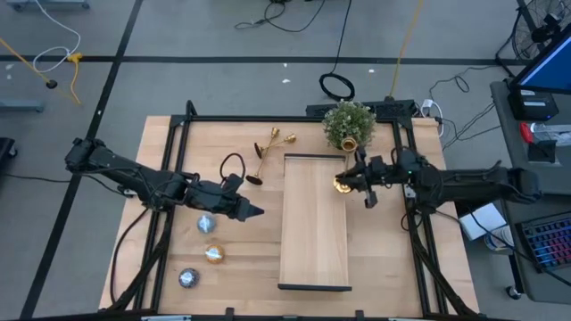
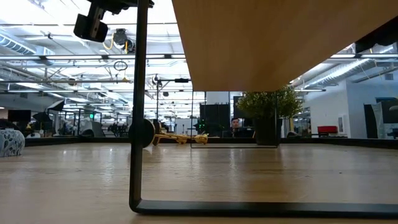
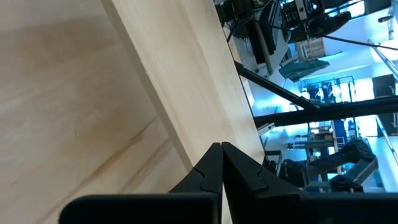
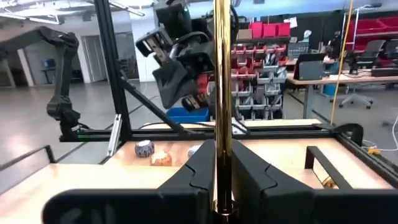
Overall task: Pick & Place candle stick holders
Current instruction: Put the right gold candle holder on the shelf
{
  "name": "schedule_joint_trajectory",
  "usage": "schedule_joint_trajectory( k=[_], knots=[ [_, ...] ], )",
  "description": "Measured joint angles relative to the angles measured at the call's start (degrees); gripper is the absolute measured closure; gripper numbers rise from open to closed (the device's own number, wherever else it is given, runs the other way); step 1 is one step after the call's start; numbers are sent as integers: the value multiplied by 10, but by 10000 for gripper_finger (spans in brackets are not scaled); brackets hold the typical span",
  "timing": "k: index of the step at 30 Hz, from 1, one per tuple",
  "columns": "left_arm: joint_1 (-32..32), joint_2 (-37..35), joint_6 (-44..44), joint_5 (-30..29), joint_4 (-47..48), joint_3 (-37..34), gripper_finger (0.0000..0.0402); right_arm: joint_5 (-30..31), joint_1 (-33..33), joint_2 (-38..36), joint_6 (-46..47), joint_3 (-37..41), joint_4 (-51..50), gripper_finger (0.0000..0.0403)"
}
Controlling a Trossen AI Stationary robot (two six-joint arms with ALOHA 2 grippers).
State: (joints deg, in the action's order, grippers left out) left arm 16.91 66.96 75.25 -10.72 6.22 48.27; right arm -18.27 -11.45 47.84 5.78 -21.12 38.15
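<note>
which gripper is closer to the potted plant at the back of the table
Right. The right gripper, shut on a gold candle stick holder, sits just in front of the potted plant. The left gripper is across the wooden tray.

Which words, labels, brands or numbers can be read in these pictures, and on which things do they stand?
None can be read.
Candle stick holder in the right gripper: plain gold stem, no marking.
Raised wooden board: bare wood, no label.
Red storage bins in the room behind: any labels are too small to read.
Monitor beside the table: its screen is too blurred to read.
</note>
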Motion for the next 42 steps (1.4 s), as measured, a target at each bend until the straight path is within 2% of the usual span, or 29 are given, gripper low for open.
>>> schedule_joint_trajectory(
  k=[3, 6, 11, 14, 19, 24, 27, 34, 42],
  knots=[
    [2, 0, 3, 0, 0, 0, 397, 8, 3, 24, -18, 0, 32, 379],
    [6, 0, 8, -1, 0, 0, 388, 46, 15, 48, -20, 0, 56, 379],
    [13, 0, 19, -2, 0, 0, 395, 234, 66, 65, -58, 0, 60, 379],
    [17, 0, 20, -2, -1, 0, 397, 285, 87, 68, -59, 0, 63, 379],
    [18, 0, 20, -3, -2, 0, 387, 304, 108, 81, -52, 0, 63, 379],
    [18, 0, 16, -3, -1, 0, 398, 295, 112, 105, -50, 0, 87, 379],
    [18, 0, 16, -3, -1, 0, 392, 273, 112, 125, -50, 0, 128, 379],
    [18, 0, 20, 1, 0, 0, 396, 277, 112, 173, -36, 0, 152, 379],
    [20, 0, 29, 2, -4, 0, 388, 333, 119, 190, -39, 2, 190, 379]
  ],
)
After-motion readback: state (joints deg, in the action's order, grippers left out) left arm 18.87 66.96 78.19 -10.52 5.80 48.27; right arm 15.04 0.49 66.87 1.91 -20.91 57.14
